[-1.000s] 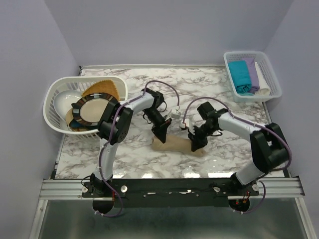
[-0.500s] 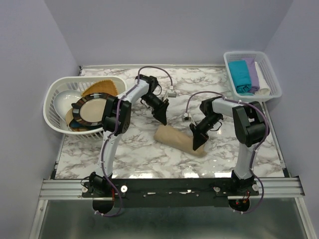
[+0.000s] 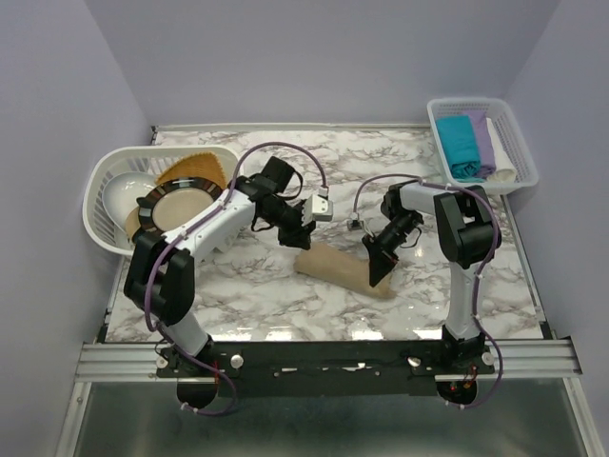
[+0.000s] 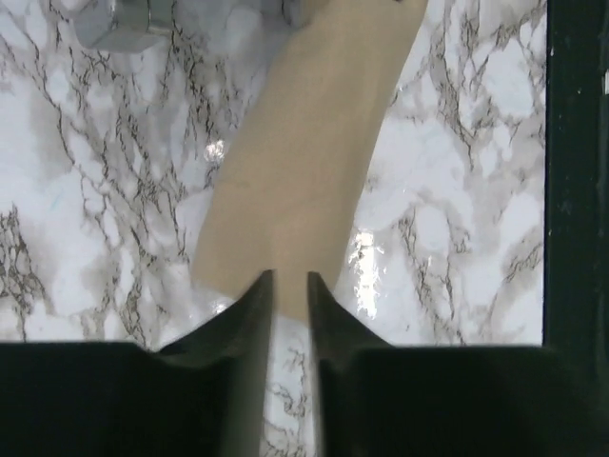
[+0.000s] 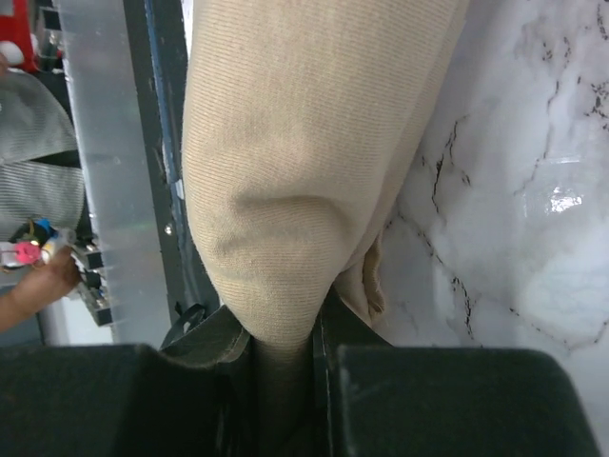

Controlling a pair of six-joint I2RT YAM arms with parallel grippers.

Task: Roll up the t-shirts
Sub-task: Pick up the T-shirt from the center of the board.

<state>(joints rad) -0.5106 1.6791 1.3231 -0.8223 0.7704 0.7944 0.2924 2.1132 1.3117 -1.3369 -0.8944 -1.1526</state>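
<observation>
Release on the left: the left fingers [image 4: 249, 314] are drawn back, narrow and empty, off the rolled beige t-shirt [image 3: 335, 267] lying mid-worktop [image 3: 238, 295], while the right fingers [image 5: 224, 343] pinch its far end, so this roll looks nearly done.

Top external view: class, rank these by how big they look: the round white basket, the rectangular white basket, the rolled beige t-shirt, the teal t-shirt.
1. round white basket
2. rectangular white basket
3. rolled beige t-shirt
4. teal t-shirt, only somewhat smaller; it lies farther from the camera, so this last place is unsure.
</observation>
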